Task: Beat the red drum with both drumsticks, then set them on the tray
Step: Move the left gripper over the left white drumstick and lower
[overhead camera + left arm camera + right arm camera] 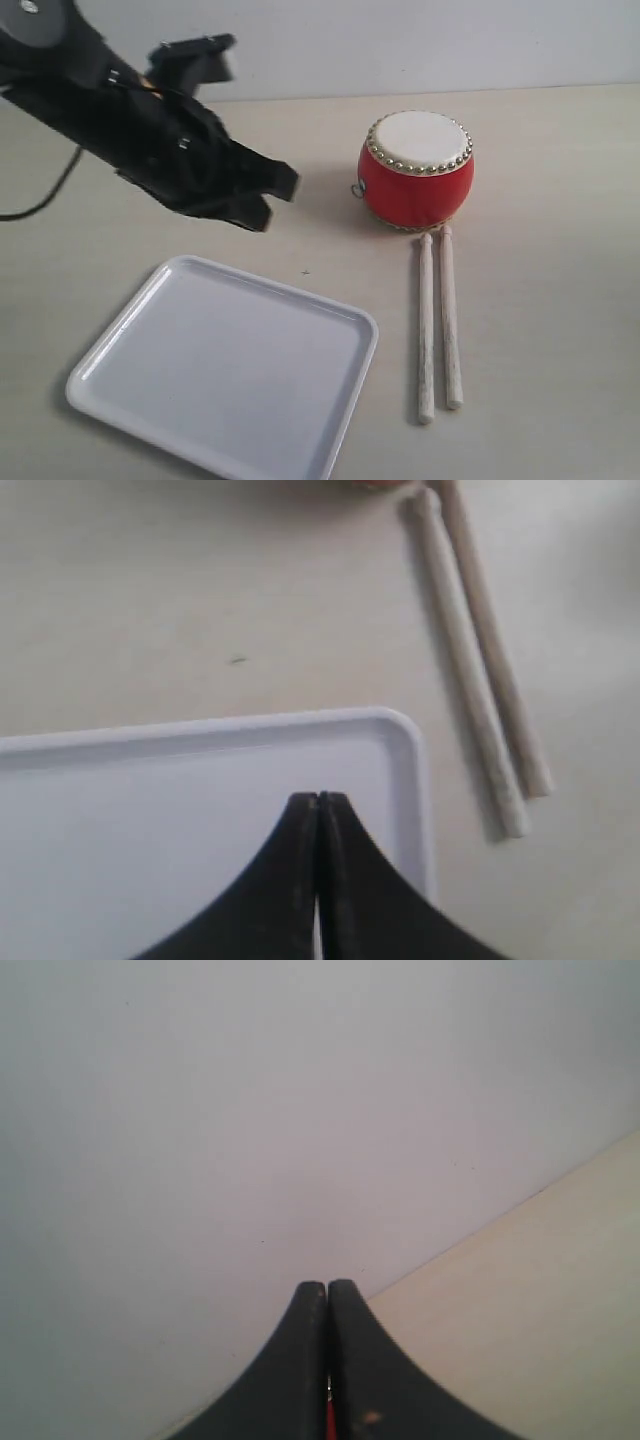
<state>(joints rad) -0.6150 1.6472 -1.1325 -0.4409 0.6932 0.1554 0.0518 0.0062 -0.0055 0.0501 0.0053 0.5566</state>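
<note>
The tray (pixel 220 370) lies near the front left, nothing on it. Above its far edge hangs the left gripper (pixel 272 198), jaws pressed together on nothing; the right gripper (pixel 327 1285) is likewise clenched and empty, facing a wall. The drum (pixel 417 170) stands upright behind, apart from the tray. The sticks (pixel 426 320) lie side by side on the table right of the tray, tips at the drum's base. They look light, stiff and round, so likely to roll. Being nearly touching, they leave little room for a jaw between them. Best taken toward the butt ends, one per gripper.
</note>
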